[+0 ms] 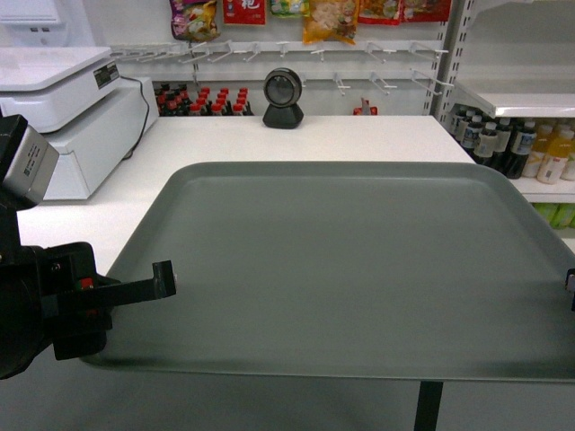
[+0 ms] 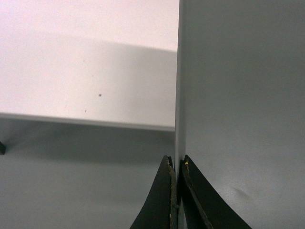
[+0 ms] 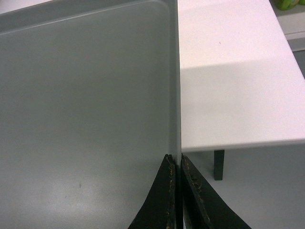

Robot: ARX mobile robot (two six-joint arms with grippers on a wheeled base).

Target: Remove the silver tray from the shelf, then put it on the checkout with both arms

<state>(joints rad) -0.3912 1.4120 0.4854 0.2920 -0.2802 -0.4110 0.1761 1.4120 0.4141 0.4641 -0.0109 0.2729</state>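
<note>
The silver tray (image 1: 341, 269), flat and dark grey-green, lies level over the white checkout (image 1: 296, 139) and casts a shadow on it. Its near edge overhangs the counter's front. My left gripper (image 1: 166, 283) is shut on the tray's left rim. In the left wrist view the left gripper (image 2: 177, 164) pinches the thin rim of the tray (image 2: 238, 95), with the checkout (image 2: 86, 71) beyond. My right gripper (image 1: 570, 287) shows only at the frame edge. In the right wrist view the right gripper (image 3: 175, 160) is shut on the right rim of the tray (image 3: 86, 105), beside the checkout (image 3: 233, 86).
A white till (image 1: 63, 108) stands at the counter's back left and a black scanner (image 1: 283, 99) at the back middle. A white shelf (image 1: 521, 99) with bottles (image 1: 512, 144) is at the right. A counter leg (image 3: 218, 164) stands below the front edge.
</note>
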